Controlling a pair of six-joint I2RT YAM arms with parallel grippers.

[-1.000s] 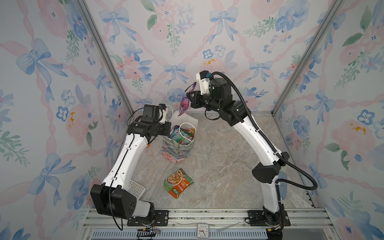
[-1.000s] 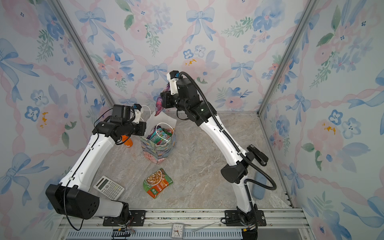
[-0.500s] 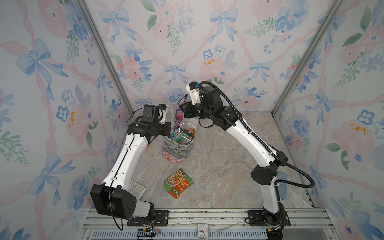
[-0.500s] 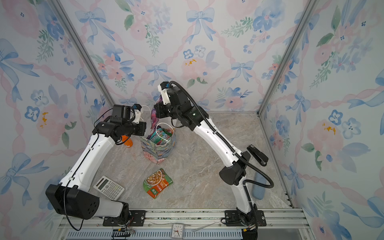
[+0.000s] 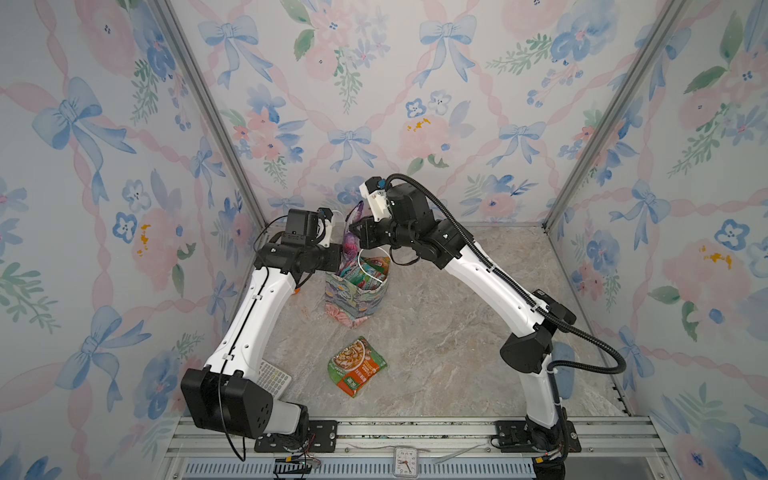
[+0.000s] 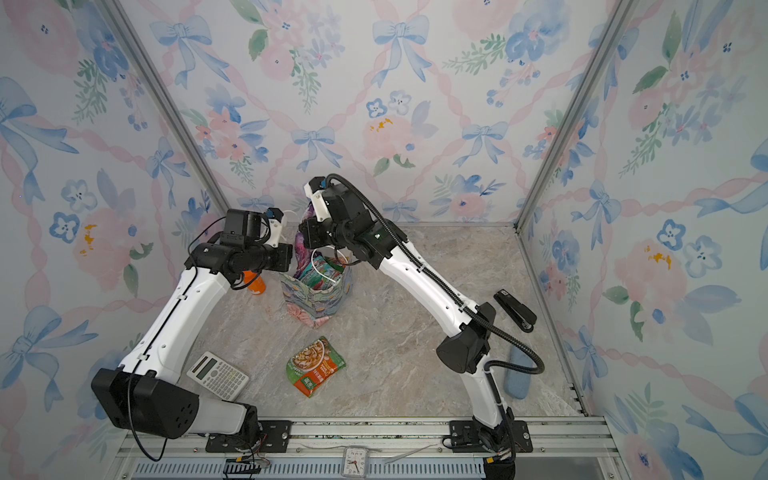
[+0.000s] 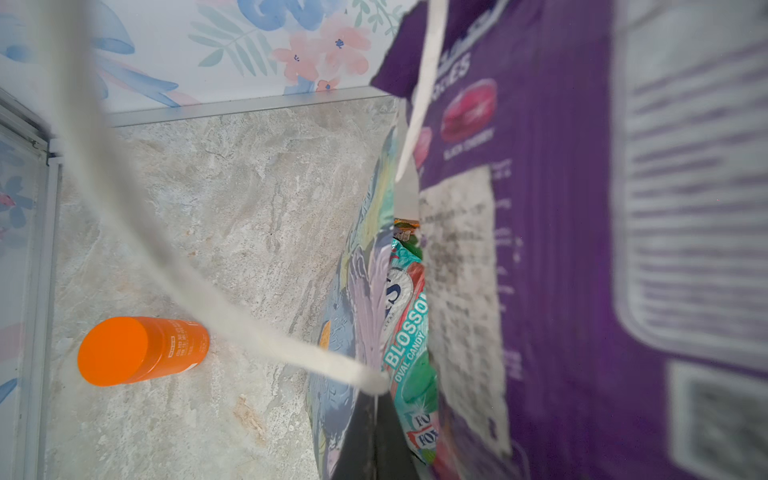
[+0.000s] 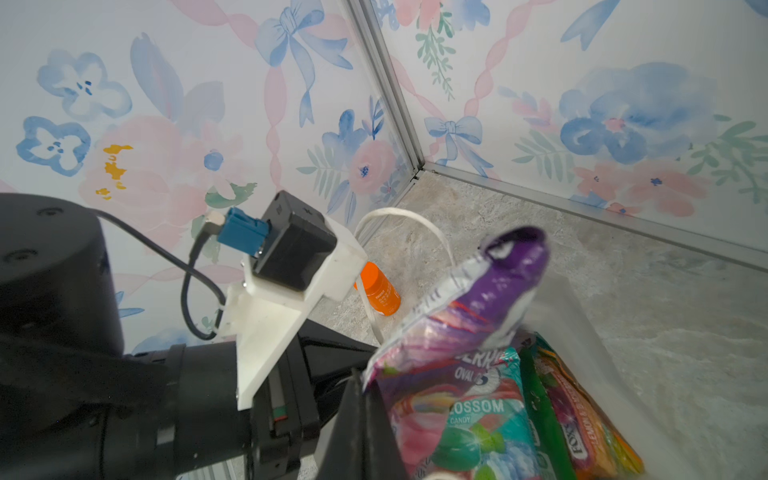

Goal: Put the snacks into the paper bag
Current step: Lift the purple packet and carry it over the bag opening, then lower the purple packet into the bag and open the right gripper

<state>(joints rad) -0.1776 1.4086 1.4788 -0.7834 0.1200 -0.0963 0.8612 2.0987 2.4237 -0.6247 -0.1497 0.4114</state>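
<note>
The floral paper bag (image 5: 355, 305) (image 6: 313, 299) stands upright at the back of the table, with several snacks inside. Among them are a teal packet (image 7: 409, 328) (image 8: 478, 415) and a green one (image 8: 544, 415). My left gripper (image 5: 338, 257) (image 7: 376, 436) is shut on the bag's left rim, beside a white cord handle (image 7: 249, 324). My right gripper (image 5: 355, 232) (image 8: 365, 415) is shut on a purple snack packet (image 5: 351, 237) (image 7: 561, 208) (image 8: 498, 291). The packet hangs upright with its lower end at the bag's mouth. A green-orange noodle packet (image 5: 357, 365) (image 6: 316, 365) lies flat in front of the bag.
An orange bottle (image 6: 255, 282) (image 7: 141, 351) stands left of the bag near the wall. A calculator (image 6: 218, 376) lies at the front left. On the right are a black stapler (image 6: 514, 309) and a blue object (image 6: 517, 374). A small clock (image 6: 355, 461) sits on the front rail.
My right gripper has come down and to the left with the purple packet, from above the bag to its mouth. The left arm has not moved.
</note>
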